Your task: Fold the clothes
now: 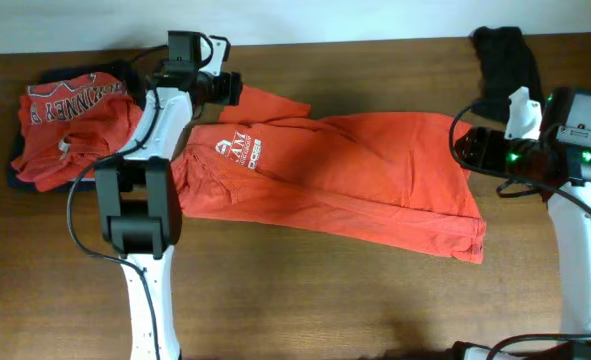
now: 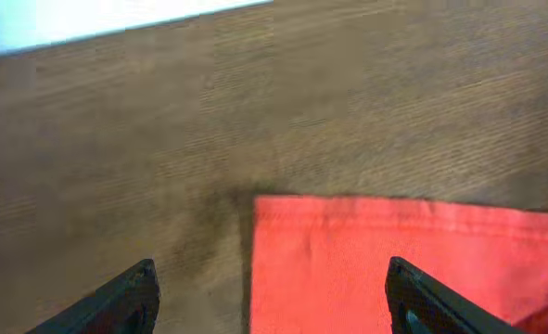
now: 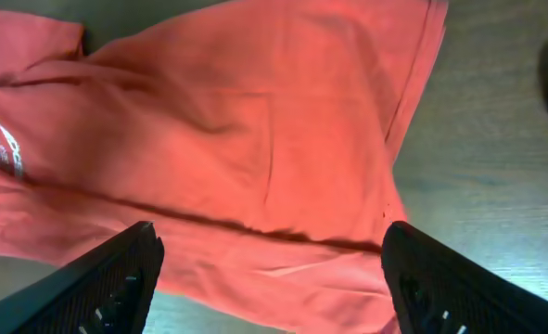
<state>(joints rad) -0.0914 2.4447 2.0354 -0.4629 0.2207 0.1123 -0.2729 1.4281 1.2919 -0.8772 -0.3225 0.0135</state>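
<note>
Brown wooden table [image 1: 325, 300], overhead: two orange-red cotton T-shirts, a spread shirt [image 1: 355, 175] at centre, a rumpled shirt [image 1: 70, 125] far left; one black garment [image 1: 505, 55] back right.
Left wrist: left gripper [image 2: 272, 301], jaws apart, over the spread shirt's edge.
Right wrist: right gripper [image 3: 269, 278], jaws apart, above its body.

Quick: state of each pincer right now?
Left pincer: open, holding nothing.
Right pincer: open, holding nothing.

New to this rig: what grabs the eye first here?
A large orange-red cotton T-shirt with a small white chest logo lies spread across the middle of the brown wooden table. A crumpled orange-red shirt with white lettering sits at far left, a black garment at the far right corner.
</note>
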